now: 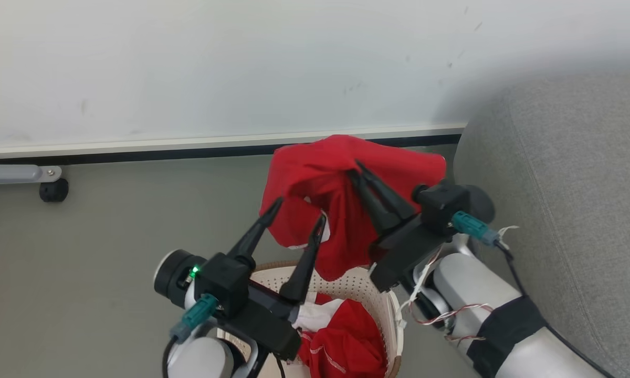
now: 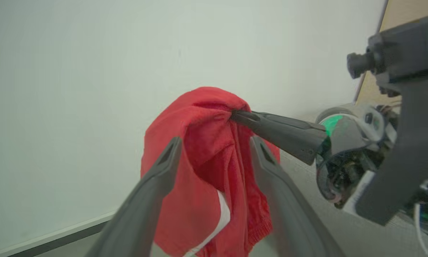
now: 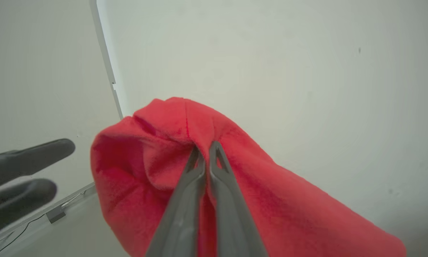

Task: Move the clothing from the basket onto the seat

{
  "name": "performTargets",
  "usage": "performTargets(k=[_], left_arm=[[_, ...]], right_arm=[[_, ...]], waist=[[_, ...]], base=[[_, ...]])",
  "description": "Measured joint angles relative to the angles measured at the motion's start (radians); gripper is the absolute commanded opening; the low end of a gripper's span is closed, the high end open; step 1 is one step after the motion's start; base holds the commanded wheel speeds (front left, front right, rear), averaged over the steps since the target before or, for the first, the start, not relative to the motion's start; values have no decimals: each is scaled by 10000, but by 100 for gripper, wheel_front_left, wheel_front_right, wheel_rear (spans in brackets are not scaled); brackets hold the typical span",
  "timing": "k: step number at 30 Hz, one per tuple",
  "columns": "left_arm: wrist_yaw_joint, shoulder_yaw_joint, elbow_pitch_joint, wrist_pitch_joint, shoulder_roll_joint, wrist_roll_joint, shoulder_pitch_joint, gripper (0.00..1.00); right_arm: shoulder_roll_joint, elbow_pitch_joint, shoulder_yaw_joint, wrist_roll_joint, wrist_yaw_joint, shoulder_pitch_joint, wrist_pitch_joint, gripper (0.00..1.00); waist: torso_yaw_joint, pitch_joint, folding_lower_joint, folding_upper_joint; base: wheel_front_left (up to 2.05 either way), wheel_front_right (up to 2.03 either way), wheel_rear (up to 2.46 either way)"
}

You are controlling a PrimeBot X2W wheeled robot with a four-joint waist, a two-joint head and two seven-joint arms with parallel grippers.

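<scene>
left gripper (image 1: pixel 301 209) spread wide | right gripper (image 1: pixel 355 168) pinching red garment (image 1: pixel 304 173) above basket rim (image 1: pixel 395 315)

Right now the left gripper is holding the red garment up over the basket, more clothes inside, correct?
No: the right gripper holds the red garment, shut on it, as the right wrist view shows. The left gripper is open. The garment is up over the basket, more clothes inside.
</scene>
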Motion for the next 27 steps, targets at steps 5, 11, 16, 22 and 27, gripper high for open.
performTargets(k=[5,11,16,22,27], left_arm=[[-15,-316,21,169,38,142,112,100],[-90,-525,33,303,173,240,351,100],[-90,-564,-29,412,309,322,500,100],[-82,-535,-282,454,512,382,507,100],[-82,-525,-447,531,642,424,506,100]], right_arm=[[-336,121,-343,-2,-119,-17,-6,0],[-454,107,-665,0,-176,-18,-6,0],[-539,21,-918,0,-253,10,-6,0],[-644,-71,-1208,0,-357,44,-6,0],[-708,-151,-1492,0,-470,136,-6,0]], waist=[[-120,73,0,0],[-284,167,0,0],[-476,274,0,0],[-805,450,0,0],[-1187,614,1,0]], base=[[0,0,0],[0,0,0],[0,0,0],[0,0,0],[0,0,0]])
